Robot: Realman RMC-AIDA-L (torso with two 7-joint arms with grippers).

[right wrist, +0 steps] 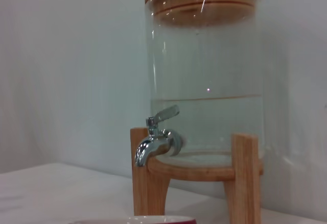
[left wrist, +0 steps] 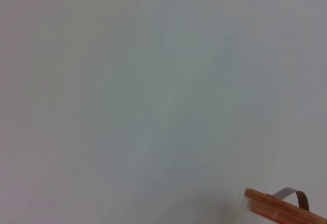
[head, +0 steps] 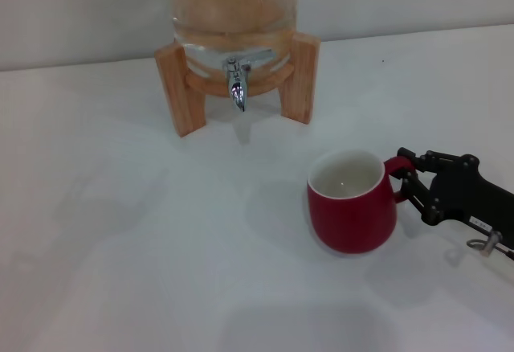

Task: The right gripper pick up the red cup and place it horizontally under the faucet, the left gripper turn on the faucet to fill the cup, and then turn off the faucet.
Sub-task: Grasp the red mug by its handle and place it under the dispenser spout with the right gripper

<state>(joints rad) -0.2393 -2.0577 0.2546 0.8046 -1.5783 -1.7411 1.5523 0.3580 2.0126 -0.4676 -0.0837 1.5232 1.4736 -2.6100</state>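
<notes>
The red cup (head: 352, 207) stands upright on the white table, right of centre, its white inside showing and its handle pointing right. My right gripper (head: 405, 177) comes in from the right at table height, closed, with one finger on either side of the handle. Only the cup's rim (right wrist: 138, 220) shows in the right wrist view. The chrome faucet (head: 238, 87) (right wrist: 153, 144) sticks out of the glass jar at the back, with its lever (right wrist: 166, 114) tilted up. The cup sits in front of and to the right of the spout. The left gripper is out of view.
The glass jar (head: 233, 14) (right wrist: 204, 70), holding water, rests on a wooden stand (head: 181, 87) at the back of the white table (head: 120, 231). A wooden lid (left wrist: 283, 208) edge shows in the left wrist view against a plain wall.
</notes>
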